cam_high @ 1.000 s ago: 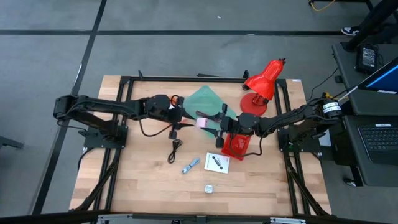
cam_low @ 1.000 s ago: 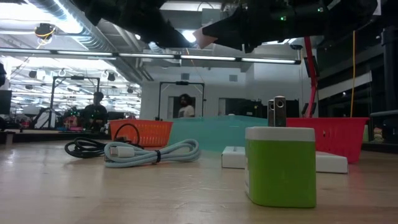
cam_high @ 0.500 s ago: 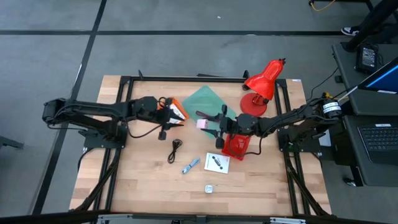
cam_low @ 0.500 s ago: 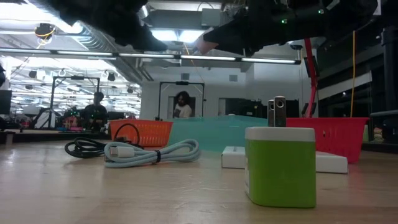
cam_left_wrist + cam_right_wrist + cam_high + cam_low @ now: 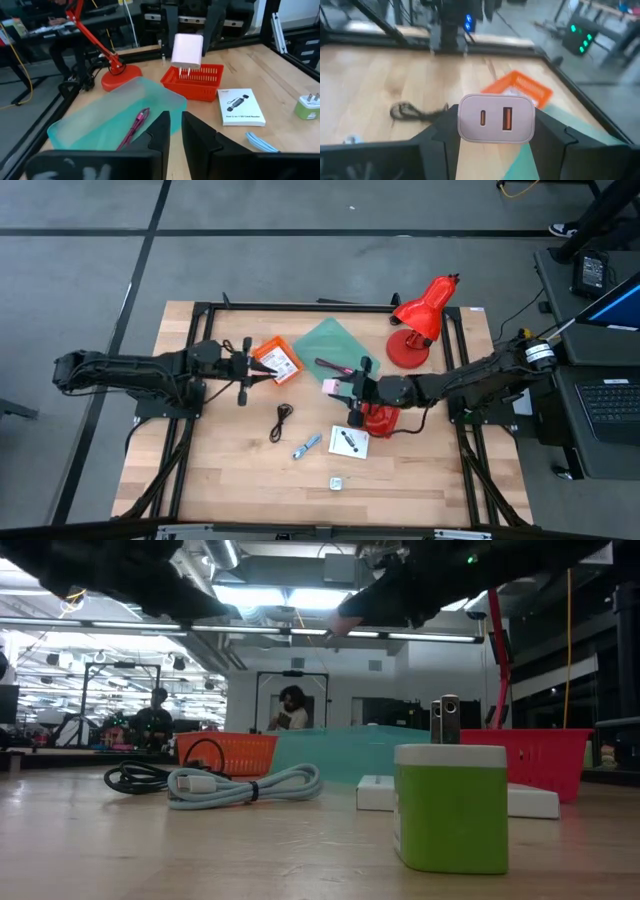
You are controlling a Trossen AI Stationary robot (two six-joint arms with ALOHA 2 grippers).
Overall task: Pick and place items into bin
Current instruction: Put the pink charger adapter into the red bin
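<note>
My right gripper [image 5: 336, 387] [image 5: 496, 120] hovers between the teal bin [image 5: 328, 340] and the red bin [image 5: 380, 420], shut on a pale pink-white wall charger [image 5: 187, 50]. My left gripper [image 5: 260, 371] [image 5: 176, 131] is shut and holds nothing, left of the orange bin [image 5: 277, 360], which contains a white printed packet. A maroon cable [image 5: 135, 125] lies in the teal bin. On the wood lie a black coiled cable [image 5: 281, 420], a blue-white cable [image 5: 306, 446], a white card [image 5: 350, 442] and a small green charger [image 5: 450, 805]. My right gripper pinches the charger's body by its two side faces [image 5: 462, 125], between the two fingers [image 5: 442, 132]. The face with the two ports [image 5: 496, 119] looks back at the wrist, and the prongs [image 5: 185, 73] point away and down. The charger is lifted clear of the table.
A red desk lamp [image 5: 425, 310] stands on its round base [image 5: 407, 350] near the far right corner. A dark metal frame [image 5: 300, 307] runs along the table's edges. Bare wood shows along the near edge [image 5: 230, 480]. People stand in the room beyond the table [image 5: 290, 705].
My left arm has drawn back toward the table's left edge, uncovering the orange bin with the white packet in it. My right gripper, still shut on the charger, has moved a little toward the near edge and down.
</note>
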